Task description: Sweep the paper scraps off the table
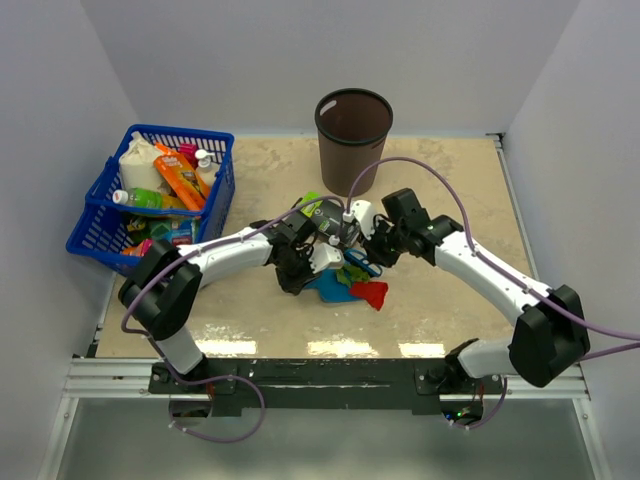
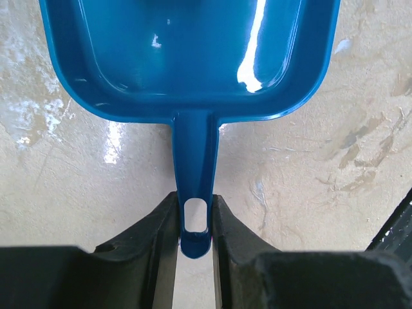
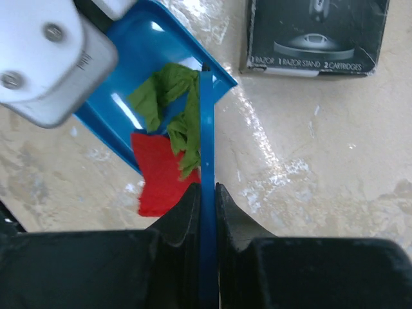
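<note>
My left gripper (image 2: 195, 219) is shut on the handle (image 2: 194, 154) of a blue plastic dustpan (image 2: 193, 58) that rests on the table (image 1: 455, 180). My right gripper (image 3: 206, 193) is shut on a thin blue brush handle (image 3: 206, 122) that lies along the dustpan's (image 3: 145, 51) edge. A green paper scrap (image 3: 172, 106) lies in the pan against the handle. A red paper scrap (image 3: 158, 177) lies half on the pan's lip, half on the table. In the top view both grippers meet mid-table over the dustpan (image 1: 330, 287), with the red scrap (image 1: 372, 294) at its right.
A brown wastebasket (image 1: 353, 125) stands at the back centre. A blue basket (image 1: 95, 215) of bottles and packets sits at the left. A black box (image 3: 315, 32) lies just behind the dustpan. Bare tabletop lies right of the arms.
</note>
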Robot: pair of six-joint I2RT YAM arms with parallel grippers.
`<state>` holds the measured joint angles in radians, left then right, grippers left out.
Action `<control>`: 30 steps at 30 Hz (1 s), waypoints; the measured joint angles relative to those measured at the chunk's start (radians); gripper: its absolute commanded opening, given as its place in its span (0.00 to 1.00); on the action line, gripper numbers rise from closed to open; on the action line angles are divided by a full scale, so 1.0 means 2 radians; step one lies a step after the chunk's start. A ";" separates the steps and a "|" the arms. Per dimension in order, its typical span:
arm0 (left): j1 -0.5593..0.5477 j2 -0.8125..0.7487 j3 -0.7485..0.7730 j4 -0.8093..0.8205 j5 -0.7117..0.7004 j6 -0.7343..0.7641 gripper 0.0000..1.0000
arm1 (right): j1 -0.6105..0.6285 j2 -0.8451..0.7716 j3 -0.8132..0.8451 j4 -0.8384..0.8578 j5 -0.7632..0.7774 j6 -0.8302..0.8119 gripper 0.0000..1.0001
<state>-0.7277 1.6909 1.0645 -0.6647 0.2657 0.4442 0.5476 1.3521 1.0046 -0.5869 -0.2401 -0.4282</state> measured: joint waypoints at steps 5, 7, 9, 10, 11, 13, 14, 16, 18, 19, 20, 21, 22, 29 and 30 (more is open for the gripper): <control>0.000 0.000 0.000 0.007 -0.001 -0.004 0.00 | 0.000 0.002 0.025 -0.009 -0.024 0.021 0.00; 0.000 0.000 0.000 0.009 -0.002 -0.003 0.00 | 0.000 0.002 0.041 -0.016 -0.024 0.025 0.00; 0.000 -0.004 -0.007 0.017 -0.005 -0.002 0.00 | 0.000 0.001 0.058 -0.025 -0.027 0.025 0.00; 0.000 -0.009 -0.016 0.020 -0.006 0.001 0.00 | 0.000 0.001 0.065 -0.028 -0.029 0.024 0.00; 0.000 -0.012 -0.020 0.020 -0.008 0.002 0.00 | 0.000 -0.001 0.074 -0.031 -0.032 0.023 0.00; 0.000 -0.025 -0.034 0.020 -0.015 0.010 0.00 | 0.000 -0.006 0.086 -0.039 -0.031 0.025 0.00; 0.000 -0.029 -0.037 0.018 -0.019 0.012 0.00 | 0.000 -0.009 0.089 -0.041 -0.028 0.029 0.00; 0.000 -0.040 -0.042 0.010 -0.029 0.024 0.00 | 0.000 -0.016 0.094 -0.049 -0.012 0.049 0.00; 0.000 -0.051 -0.046 0.003 -0.039 0.037 0.00 | 0.000 -0.025 0.095 -0.055 0.009 0.079 0.00; 0.000 -0.057 -0.048 -0.002 -0.045 0.046 0.00 | -0.001 -0.030 0.095 -0.058 0.020 0.096 0.00; 0.000 -0.061 -0.049 -0.007 -0.048 0.051 0.00 | -0.002 -0.033 0.095 -0.061 0.030 0.111 0.00; 0.000 -0.064 -0.049 -0.013 -0.052 0.060 0.00 | -0.002 -0.038 0.095 -0.065 0.048 0.135 0.00; 0.000 -0.066 -0.049 -0.018 -0.055 0.069 0.00 | -0.003 -0.041 0.095 -0.070 0.062 0.155 0.00; 0.000 -0.048 -0.046 -0.043 -0.061 0.099 0.00 | -0.035 -0.041 0.068 -0.090 0.141 0.258 0.00; 0.000 -0.041 -0.043 -0.046 -0.062 0.098 0.00 | -0.039 -0.039 0.061 -0.092 0.143 0.265 0.00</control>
<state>-0.7280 1.6089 0.9783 -0.7563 0.1417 0.6411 0.4706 1.2732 1.1275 -0.7700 0.0452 0.1017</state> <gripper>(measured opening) 0.281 0.109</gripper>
